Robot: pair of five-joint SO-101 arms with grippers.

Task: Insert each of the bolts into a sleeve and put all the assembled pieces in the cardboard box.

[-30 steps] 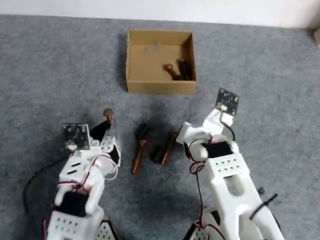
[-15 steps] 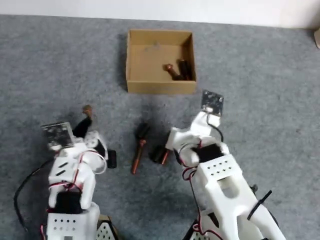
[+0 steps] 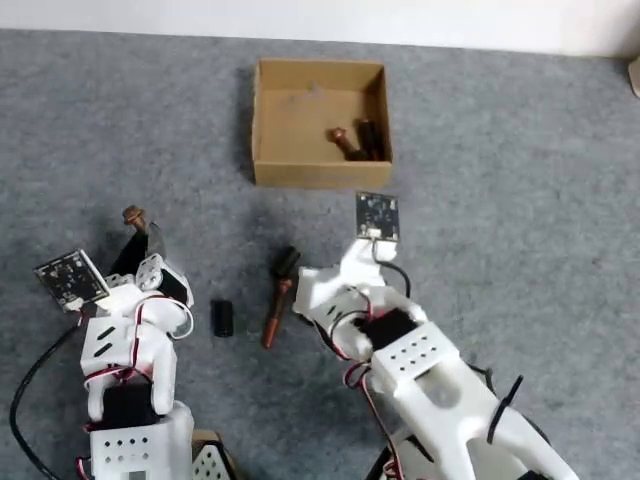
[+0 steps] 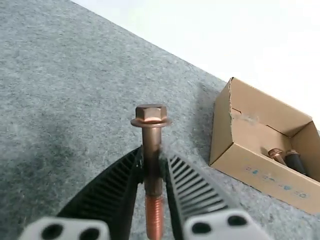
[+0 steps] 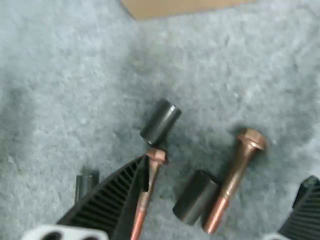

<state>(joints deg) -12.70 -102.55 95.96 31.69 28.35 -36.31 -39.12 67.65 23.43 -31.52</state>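
Note:
My left gripper [image 4: 152, 159] is shut on a copper bolt [image 4: 151, 121], which stands upright between the fingers with its hex head up. From above, that bolt [image 3: 133, 216] is at the far left. A black sleeve [image 3: 221, 317] lies on the carpet to its right. My right gripper [image 5: 210, 210] is open and hangs over a bolt [image 5: 234, 176] lying beside a sleeve [image 5: 195, 203]. One finger is next to a second bolt [image 5: 145, 192], whose head meets another sleeve [image 5: 160, 121]. The cardboard box [image 3: 318, 172] holds bolt-and-sleeve pieces [image 3: 357, 140].
Grey carpet covers the whole work surface. The box [image 4: 257, 169] stands at the far middle, beyond the loose parts. The right arm's white body [image 3: 420, 370] hides part of the middle area. Open carpet lies to the far left and far right.
The left arm swung left with its bolt, uncovering a black sleeve on the carpet. The right arm shifted left over the loose bolt and sleeve.

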